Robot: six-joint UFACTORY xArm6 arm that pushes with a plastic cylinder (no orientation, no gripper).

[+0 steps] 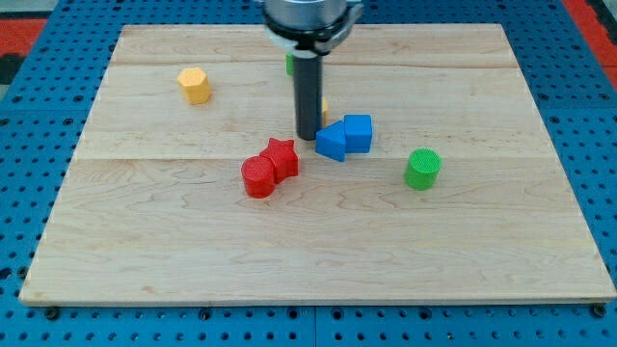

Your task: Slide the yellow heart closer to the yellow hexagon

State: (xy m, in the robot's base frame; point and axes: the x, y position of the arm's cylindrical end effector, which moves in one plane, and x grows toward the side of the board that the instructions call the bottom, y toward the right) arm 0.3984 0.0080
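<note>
While my tip (308,136) perhaps hides the yellow heart (324,108), no jaws visible, yellow hexagon (194,85) apart.

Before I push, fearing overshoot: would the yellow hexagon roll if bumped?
Probably not: the yellow hexagon sits squat on a flat face, so likely slides. The board looks smooth, so it may glide. My tip stands beside the blue blocks.

the board (145,251) is pale wood with visible grain and seams between planks, matt. the yellow hexagon (194,85), red star (282,157), red cylinder (258,178), two blue blocks (345,136) and green cylinder (422,168) look like matt plastic, faintly ribbed. the rod (308,96) seems smooth dark metal, slightly glossy. at the frame's edges, a blue perforated surface (39,145).
</note>
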